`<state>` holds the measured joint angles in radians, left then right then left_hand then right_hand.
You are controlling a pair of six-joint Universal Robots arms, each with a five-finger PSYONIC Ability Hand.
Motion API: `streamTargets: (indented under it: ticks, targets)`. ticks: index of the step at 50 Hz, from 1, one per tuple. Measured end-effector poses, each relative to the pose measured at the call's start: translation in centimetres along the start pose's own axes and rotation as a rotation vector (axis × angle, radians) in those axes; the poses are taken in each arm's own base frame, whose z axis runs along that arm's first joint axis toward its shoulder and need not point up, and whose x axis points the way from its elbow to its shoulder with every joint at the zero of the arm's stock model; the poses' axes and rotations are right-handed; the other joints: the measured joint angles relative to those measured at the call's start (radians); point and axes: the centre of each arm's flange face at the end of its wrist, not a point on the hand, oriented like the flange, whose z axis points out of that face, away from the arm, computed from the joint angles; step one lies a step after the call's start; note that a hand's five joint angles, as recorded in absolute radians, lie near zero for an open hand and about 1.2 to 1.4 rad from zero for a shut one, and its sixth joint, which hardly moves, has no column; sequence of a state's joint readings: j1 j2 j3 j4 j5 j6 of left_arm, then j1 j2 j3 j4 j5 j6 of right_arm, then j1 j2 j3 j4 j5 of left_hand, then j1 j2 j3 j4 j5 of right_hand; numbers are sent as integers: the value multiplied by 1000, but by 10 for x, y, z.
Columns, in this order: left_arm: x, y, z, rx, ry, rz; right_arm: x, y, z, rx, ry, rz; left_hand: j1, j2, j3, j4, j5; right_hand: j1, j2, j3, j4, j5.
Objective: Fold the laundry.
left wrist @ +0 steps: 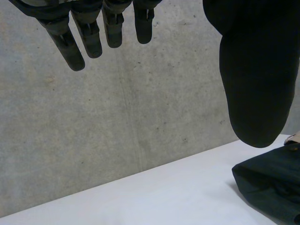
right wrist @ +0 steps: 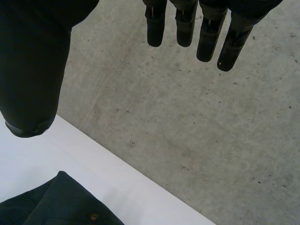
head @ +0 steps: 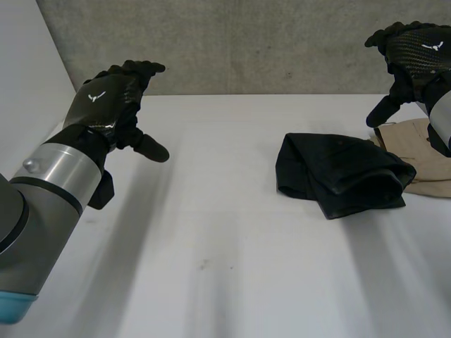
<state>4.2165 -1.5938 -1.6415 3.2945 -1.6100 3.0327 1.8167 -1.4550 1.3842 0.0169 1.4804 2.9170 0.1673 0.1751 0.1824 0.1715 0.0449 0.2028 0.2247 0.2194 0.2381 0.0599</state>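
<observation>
We see left hand at frame left, fingers relaxed, empty. Right hand upper right, equally loose. Crumpled black fabric garment lies right of centre on white table, touching beige cloth.

Black left hand and right hand bear white logos; left arm silver-grey.

The left arm extended from 8 o'clock, with the left robot hand raised at about 10 o'clock. Its fingers were relaxed and nearly straight, and its thumb was held apart. The right robot hand hung at 2 o'clock on the right arm. Its fingers were likewise straight, with the thumb well apart from them.
</observation>
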Motion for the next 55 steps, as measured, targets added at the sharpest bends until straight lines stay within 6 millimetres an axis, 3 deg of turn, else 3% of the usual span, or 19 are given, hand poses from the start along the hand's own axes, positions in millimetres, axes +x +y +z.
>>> streamTargets:
  ticks: [48,53,55]
  targets:
    - [0,5,-1,-14,5,0,-4,5,0,-18,-14,-69,-2,-3,-3,-3,0,0,0,0,0,0]
    - [0,5,-1,-15,5,0,-7,12,1,-47,-37,-123,-2,-3,-3,-3,0,0,0,0,0,0]
    - [0,6,-1,-15,5,0,-11,26,2,-105,-69,-196,-2,-3,-3,-2,0,0,0,0,0,0]
